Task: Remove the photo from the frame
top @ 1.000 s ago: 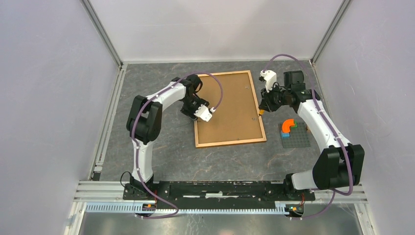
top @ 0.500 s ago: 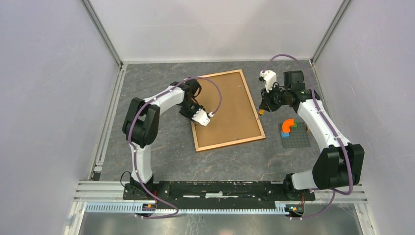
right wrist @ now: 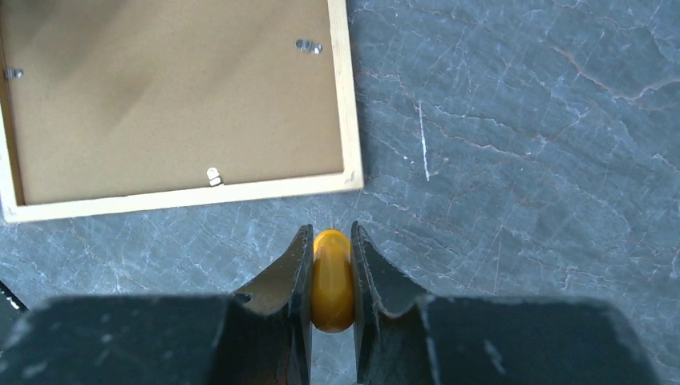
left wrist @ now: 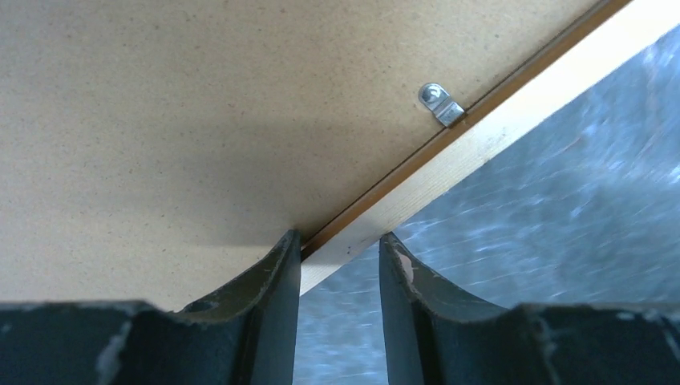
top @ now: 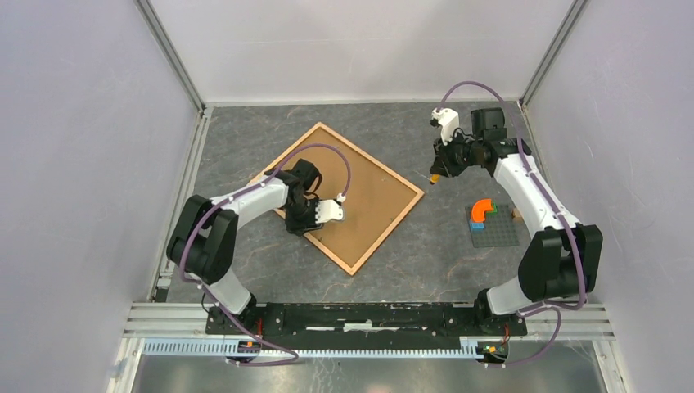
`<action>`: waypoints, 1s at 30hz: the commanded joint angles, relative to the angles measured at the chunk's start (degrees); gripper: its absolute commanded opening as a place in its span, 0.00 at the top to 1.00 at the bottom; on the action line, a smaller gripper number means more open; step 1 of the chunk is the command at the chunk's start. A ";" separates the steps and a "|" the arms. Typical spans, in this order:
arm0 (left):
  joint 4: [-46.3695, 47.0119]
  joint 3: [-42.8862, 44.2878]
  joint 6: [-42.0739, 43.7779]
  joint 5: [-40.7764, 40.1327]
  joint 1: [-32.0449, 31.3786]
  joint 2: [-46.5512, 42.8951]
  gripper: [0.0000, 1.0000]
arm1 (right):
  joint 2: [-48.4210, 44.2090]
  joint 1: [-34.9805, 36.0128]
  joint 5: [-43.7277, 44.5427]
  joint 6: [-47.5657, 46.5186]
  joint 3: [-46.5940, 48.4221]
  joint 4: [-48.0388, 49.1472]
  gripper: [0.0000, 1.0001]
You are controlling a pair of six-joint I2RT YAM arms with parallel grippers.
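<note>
Both arms wore white shells with black joints: left arm [top: 255, 196] at centre left, right arm [top: 534, 201] at right. A purple cable [top: 323, 146] looped along each. Dark fingers [left wrist: 273, 277] of the left gripper [left wrist: 341, 235] looked scuffed.

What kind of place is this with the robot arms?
Probably a robot lab's test booth: plain white walls around a grey table, left arm and right arm bolted to a metal rail.

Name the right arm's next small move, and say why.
Probably bring the right gripper's yellow tool to the nearest metal clip: clips pin the back panel in the frame, the tool hangs over the table beside it, and the left gripper grips its edge.
</note>
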 commanded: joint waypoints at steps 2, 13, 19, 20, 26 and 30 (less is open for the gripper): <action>7.30 -4.04 -34.64 2.02 -6.20 0.70 0.73 | 2.08 -0.06 -1.73 -0.61 4.80 0.24 1.00; 11.64 5.40 -48.55 1.11 -14.30 7.98 0.71 | 2.36 0.93 -0.70 -1.24 4.83 0.74 1.00; 11.58 6.67 -47.65 3.32 -14.41 5.89 0.56 | 1.82 4.50 1.95 -0.93 2.22 3.00 1.00; 11.52 6.38 -46.50 2.72 -14.39 5.20 0.54 | 1.74 5.29 2.61 -0.73 1.95 3.51 1.00; 11.99 2.63 -38.98 0.87 -14.32 -0.40 0.34 | 1.67 10.55 7.78 1.82 -0.43 8.07 1.00; 13.63 0.15 -35.88 -1.82 -14.22 -1.58 0.27 | 1.89 12.71 11.14 1.93 -1.71 9.20 1.00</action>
